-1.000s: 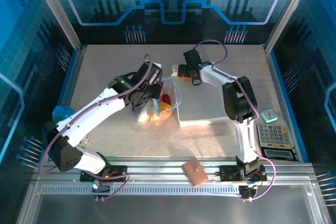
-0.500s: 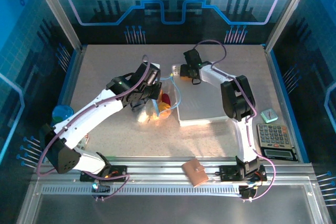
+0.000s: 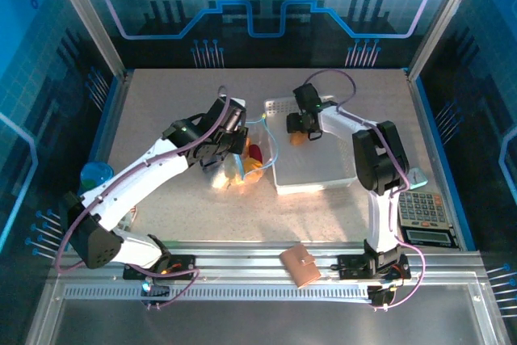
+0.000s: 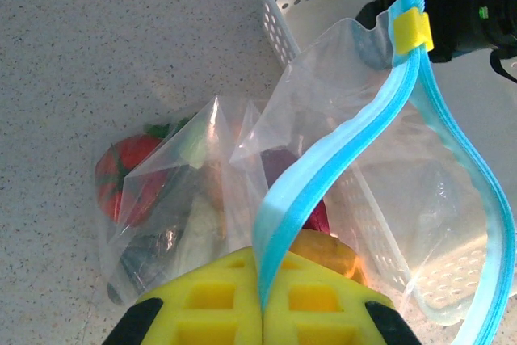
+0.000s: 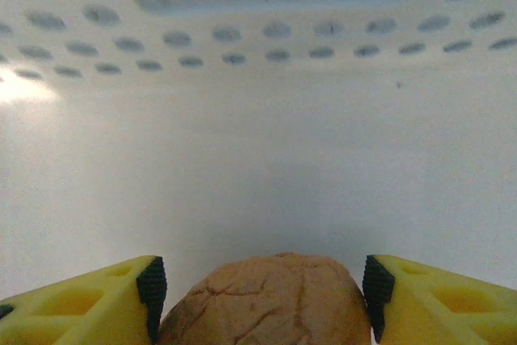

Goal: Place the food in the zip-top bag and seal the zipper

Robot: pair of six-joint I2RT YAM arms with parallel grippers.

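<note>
The clear zip-top bag (image 4: 202,199) lies just left of the white basket (image 3: 315,171), its mouth held up. My left gripper (image 4: 262,280) is shut on the blue zipper (image 4: 339,159) strip near one end; the yellow slider (image 4: 412,28) sits at the far end. Inside the bag lie a red piece (image 4: 121,171), an orange piece (image 4: 327,252) and a dark purple one (image 4: 279,167). Over the basket floor, my right gripper (image 5: 258,280) is open around a tan, cracked-looking food piece (image 5: 266,305), its pads at both sides. From above, that gripper (image 3: 300,128) is over the basket's far left part.
A brown wallet (image 3: 300,265) lies on the front rail. A calculator (image 3: 420,212) and a small teal item (image 3: 414,177) sit at the right edge. A blue round object (image 3: 95,174) is at the left edge. The basket's perforated wall (image 5: 275,38) rises ahead of the right gripper.
My right gripper moved from the basket's far-left corner toward its middle and is open around the tan piece. The left arm and bag have stayed put.
</note>
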